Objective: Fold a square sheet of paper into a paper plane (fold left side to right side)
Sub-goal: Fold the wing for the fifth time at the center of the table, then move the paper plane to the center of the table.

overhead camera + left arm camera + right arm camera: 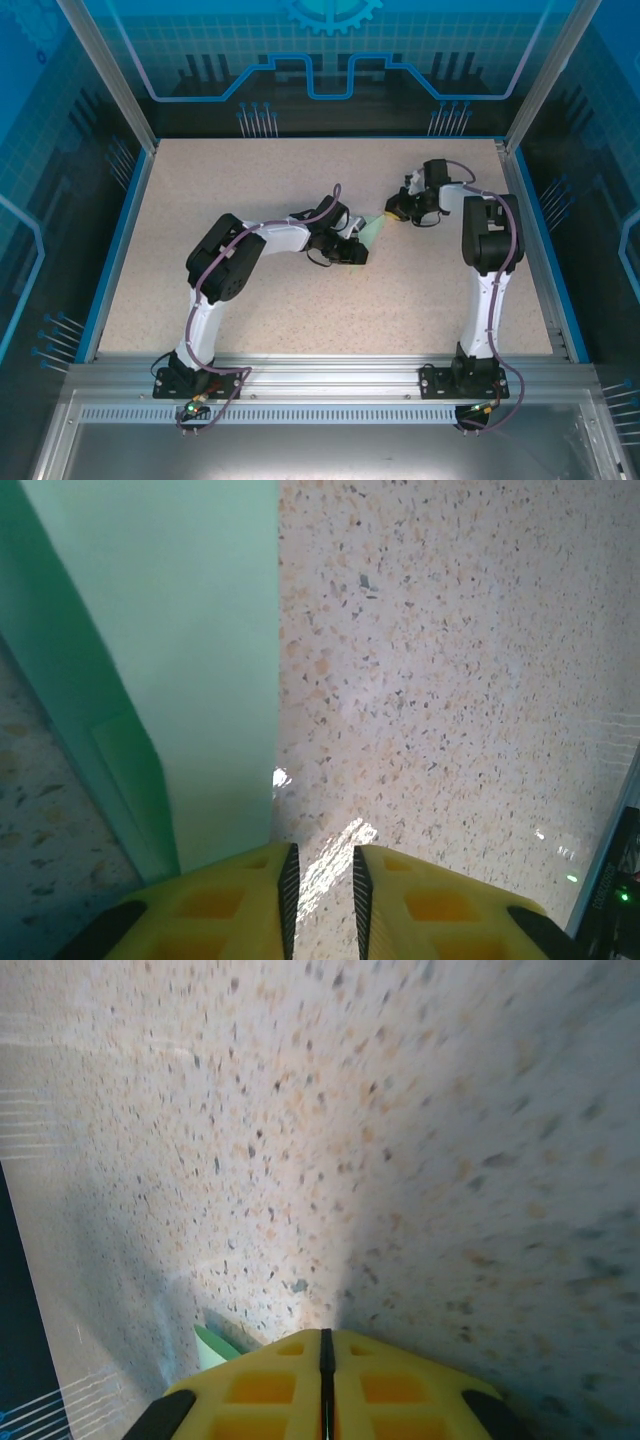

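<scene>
Mint-green paper (374, 231) lies on the speckled table (230, 180), roughly midway across it, as a small pale wedge between the two grippers. The left gripper (352, 252) sits at its near-left end and the right gripper (398, 212) at its far-right end.

From the left wrist, the paper (190, 650) runs as a long strip with a straight right edge. A darker green band follows its left side; I cannot tell whether that is a raised flap or a shaded layer. The left fingers (262, 895) are slightly parted with bare table in the gap, and the sheet ends just beside them, not between them.

The right fingers (270, 1385) are pressed flat together. A green corner (213, 1344) pokes out beside them, but I cannot tell whether any paper is nipped inside.

Such a sheet is likely very light, limp and quick to slide on this smooth top. It probably creases wherever it is squeezed and could tear if both arms pull. The best hold looks to be a light pinch at a free edge or corner, with the other gripper pinning the rest.
</scene>
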{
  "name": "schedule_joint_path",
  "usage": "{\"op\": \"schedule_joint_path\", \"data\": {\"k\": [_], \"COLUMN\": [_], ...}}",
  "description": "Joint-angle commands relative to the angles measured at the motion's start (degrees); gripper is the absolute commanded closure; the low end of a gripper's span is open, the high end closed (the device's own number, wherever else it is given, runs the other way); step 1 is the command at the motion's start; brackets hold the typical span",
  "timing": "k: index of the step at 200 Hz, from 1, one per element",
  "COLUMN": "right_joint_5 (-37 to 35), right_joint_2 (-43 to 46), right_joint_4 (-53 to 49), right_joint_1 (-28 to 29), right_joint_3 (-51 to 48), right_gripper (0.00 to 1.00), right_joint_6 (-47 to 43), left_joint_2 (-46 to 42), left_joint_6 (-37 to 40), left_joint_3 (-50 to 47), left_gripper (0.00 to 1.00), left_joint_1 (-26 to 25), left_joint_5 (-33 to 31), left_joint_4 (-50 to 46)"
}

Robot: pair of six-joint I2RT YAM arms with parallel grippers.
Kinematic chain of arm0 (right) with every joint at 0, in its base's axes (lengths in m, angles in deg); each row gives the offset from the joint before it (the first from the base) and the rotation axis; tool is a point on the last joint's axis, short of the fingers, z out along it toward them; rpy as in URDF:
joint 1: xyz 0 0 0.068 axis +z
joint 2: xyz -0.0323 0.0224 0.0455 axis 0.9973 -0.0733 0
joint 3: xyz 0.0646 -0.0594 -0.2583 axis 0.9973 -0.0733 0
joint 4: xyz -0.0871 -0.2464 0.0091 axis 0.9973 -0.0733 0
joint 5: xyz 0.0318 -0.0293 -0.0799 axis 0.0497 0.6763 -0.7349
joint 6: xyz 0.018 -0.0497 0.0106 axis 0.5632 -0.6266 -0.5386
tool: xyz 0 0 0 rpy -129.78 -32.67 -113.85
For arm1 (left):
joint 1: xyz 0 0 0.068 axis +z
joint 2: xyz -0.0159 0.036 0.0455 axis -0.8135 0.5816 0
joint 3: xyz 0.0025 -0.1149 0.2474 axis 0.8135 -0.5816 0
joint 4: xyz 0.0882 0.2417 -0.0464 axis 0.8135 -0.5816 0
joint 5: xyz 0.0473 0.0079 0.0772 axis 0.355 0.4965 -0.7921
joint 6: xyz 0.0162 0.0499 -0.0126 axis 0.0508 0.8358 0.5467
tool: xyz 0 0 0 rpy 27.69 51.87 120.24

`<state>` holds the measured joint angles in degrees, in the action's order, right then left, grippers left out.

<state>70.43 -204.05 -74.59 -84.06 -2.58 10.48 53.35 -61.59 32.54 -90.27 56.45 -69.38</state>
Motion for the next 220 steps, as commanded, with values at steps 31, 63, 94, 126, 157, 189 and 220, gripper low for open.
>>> {"op": "schedule_joint_path", "data": {"k": [31, 63, 94, 126, 157, 189, 220], "right_joint_5": [-2.19, -5.38, -9.63, -14.48, -20.43, -26.62, -29.15], "right_joint_2": [8.42, 16.61, 23.61, 26.52, 23.42, 19.52, 17.17], "right_joint_4": [-4.76, -8.49, -11.82, -15.03, -17.47, -20.89, -23.06], "right_joint_1": [-3.22, -1.94, 3.42, 11.05, 17.64, 21.07, 22.25], "right_joint_3": [2.10, -3.82, -10.90, -13.05, -11.18, -8.37, -7.10], "right_gripper": [0.73, 0.58, 0.45, 0.32, 0.30, 0.32, 0.46], "right_joint_6": [-4.05, -1.97, 2.69, 7.05, 9.14, 10.83, 10.92], "left_joint_2": [-5.44, -13.99, -24.08, -33.53, -37.99, -39.99, -40.82], "left_joint_6": [-1.62, 0.13, 0.47, -1.21, -3.08, -2.22, -1.59], "left_joint_3": [-1.48, -2.56, -10.94, -20.16, -25.01, -26.54, -27.57], "left_gripper": [0.60, 0.48, 0.42, 0.35, 0.31, 0.29, 0.29], "left_joint_1": [0.33, 0.57, 1.87, 2.13, 2.17, 2.15, 2.11], "left_joint_5": [2.90, 1.40, -6.66, -20.44, -29.54, -30.63, -31.35], "left_joint_4": [-4.88, -5.45, -3.33, -0.60, 0.58, 0.78, 1.07]}}
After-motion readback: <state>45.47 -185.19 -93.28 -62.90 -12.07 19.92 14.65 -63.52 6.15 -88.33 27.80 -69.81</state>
